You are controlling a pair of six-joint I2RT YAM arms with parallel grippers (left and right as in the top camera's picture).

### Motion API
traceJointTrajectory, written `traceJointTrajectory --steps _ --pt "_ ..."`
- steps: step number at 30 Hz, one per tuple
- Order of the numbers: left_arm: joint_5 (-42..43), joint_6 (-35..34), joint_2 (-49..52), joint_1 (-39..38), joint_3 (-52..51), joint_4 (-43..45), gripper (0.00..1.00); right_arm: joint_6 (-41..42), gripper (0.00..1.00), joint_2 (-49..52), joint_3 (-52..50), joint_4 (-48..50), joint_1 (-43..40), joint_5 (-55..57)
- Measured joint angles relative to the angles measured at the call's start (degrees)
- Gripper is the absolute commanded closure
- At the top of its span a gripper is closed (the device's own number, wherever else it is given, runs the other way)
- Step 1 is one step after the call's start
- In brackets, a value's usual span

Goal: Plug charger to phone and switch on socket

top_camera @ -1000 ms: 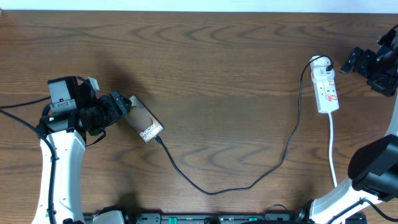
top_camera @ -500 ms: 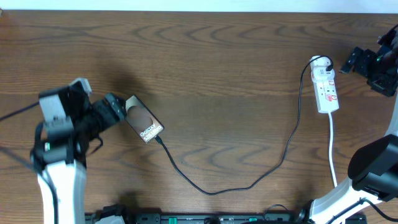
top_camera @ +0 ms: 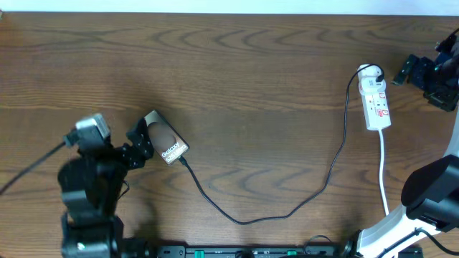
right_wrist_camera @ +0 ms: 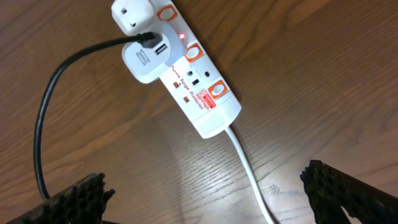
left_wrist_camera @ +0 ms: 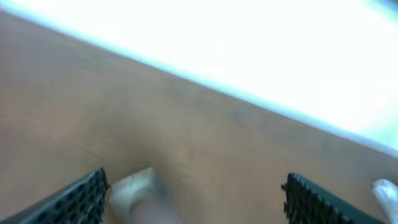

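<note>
Two claws are in play, and both stand spread. The left claw [top_camera: 141,142] has its fingers wide well above one end of the phone [top_camera: 166,138] and pinches nothing. Its wrist view is blurred, showing the counter, its far edge with bright white beyond, and a pale corner just inside one finger. The right claw [right_wrist_camera: 214,193] hangs spread and empty just beside the power strip [top_camera: 376,102], looking down on it.

The phone lies slantwise toward the left edge of the counter [top_camera: 258,64]. The cable [top_camera: 287,211] meets the phone's other end and appears plugged in. From there it loops toward the near edge and rises to the power strip, which lies close to the right edge, toward the far right corner. A red lamp [right_wrist_camera: 181,35] glows on the strip, so the switch looks on.

Both halves of the job seem done, so the step in hand is probably drawing the left claw away from the phone. To do it well, keep the fingers wide and stay high while moving sideways. The phone is light and would slide at a nudge, and a dragged phone could pull the plug tip out. The right claw should keep off the buttons [right_wrist_camera: 194,53].

Counted:
- one phone
- one black cable
- one power strip with one white cord [right_wrist_camera: 245,158]
- one white adapter [right_wrist_camera: 144,60] carrying the cable
- one other white plug [right_wrist_camera: 130,15]
- three orange-ringed buttons
- one lit lamp
- two claws
</note>
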Motion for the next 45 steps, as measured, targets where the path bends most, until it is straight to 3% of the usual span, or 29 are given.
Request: traceJointTrajectory --steps 6,10,19,45 --pt "-0.9 0.1 -10.7 -0.3 -17.2 21.6 0.12 0.2 0.01 0.0 0.0 0.0 0.0 0.0" --pt "-0.9 0.2 -16.9 -0.3 -27.8 28.5 0.12 0.3 0.01 0.0 0.0 0.0 0.0 0.0" --pt "-3.4 0.8 -27.5 -0.3 -30.2 9.9 0.12 0.3 0.01 0.0 0.0 0.0 0.0 0.0" --pt "-4.3 1.3 -28.0 -0.3 -30.1 9.6 0.12 0.3 0.01 0.0 0.0 0.0 0.0 0.0"
